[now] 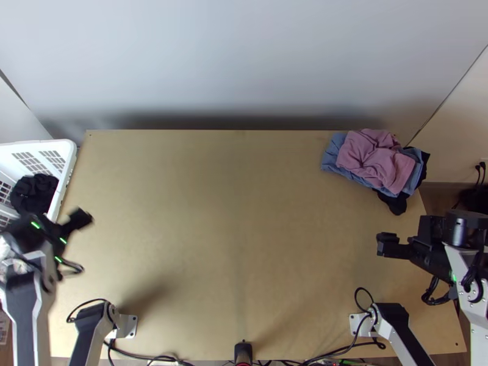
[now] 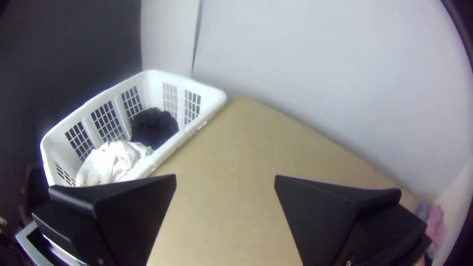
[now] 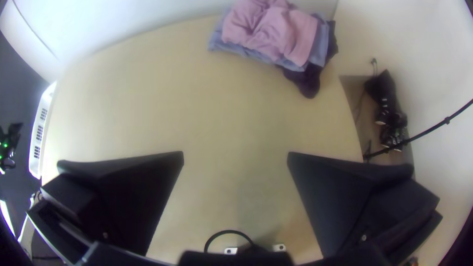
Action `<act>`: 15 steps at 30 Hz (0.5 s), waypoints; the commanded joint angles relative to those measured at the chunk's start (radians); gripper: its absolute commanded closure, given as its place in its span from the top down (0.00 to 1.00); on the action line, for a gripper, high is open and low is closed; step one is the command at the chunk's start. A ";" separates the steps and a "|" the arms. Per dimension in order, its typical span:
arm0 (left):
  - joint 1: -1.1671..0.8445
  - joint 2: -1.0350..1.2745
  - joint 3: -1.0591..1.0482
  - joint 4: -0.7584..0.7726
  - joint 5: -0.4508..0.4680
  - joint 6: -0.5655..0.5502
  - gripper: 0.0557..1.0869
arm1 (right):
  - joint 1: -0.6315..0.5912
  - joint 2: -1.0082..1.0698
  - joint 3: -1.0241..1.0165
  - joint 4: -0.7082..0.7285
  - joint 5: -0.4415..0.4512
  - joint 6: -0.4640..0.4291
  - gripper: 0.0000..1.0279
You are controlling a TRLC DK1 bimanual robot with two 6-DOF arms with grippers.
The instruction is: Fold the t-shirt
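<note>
Both grippers are held wide, nothing gripped: the left gripper [image 1: 55,231] by the white plastic slatted basket [image 1: 68,160], where crumpled white cloth [image 2: 109,163] and bunched black cloth [image 2: 153,127] are held; the right gripper [image 1: 418,241] well apart from the rumpled pink cloth garment [image 1: 373,160], stacked on blue and black fabric in the table's far right corner. Which is the t-shirt cannot be told.

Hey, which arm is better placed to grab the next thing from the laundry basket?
Left, I'd judge. The left end effector is open and close to the basket, where white cloth and black cloth lie. The right end effector is open too, but across the table.
</note>
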 commanded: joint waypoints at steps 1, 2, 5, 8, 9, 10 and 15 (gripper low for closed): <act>0.244 0.328 0.318 0.012 0.127 -0.080 0.94 | 0.007 -0.011 -0.030 -0.008 0.001 -0.003 0.95; 0.265 0.366 0.346 0.012 0.128 -0.081 0.94 | 0.007 -0.016 -0.036 -0.010 0.001 -0.003 0.95; 0.354 0.511 0.439 -0.014 0.128 -0.092 0.94 | 0.007 -0.031 -0.056 -0.013 0.001 -0.003 0.95; 0.409 0.690 0.594 -0.128 0.127 -0.089 0.94 | 0.007 -0.045 -0.076 -0.016 0.001 -0.003 0.95; 0.417 0.748 0.660 -0.172 0.125 -0.074 0.94 | 0.007 -0.048 -0.082 -0.016 0.001 -0.003 0.95; 0.428 0.804 0.726 -0.218 0.125 -0.052 0.94 | 0.007 -0.052 -0.088 -0.016 0.001 -0.003 0.95; 0.463 0.965 0.906 -0.269 0.127 0.114 0.94 | 0.006 -0.058 -0.100 -0.017 -0.001 -0.003 0.95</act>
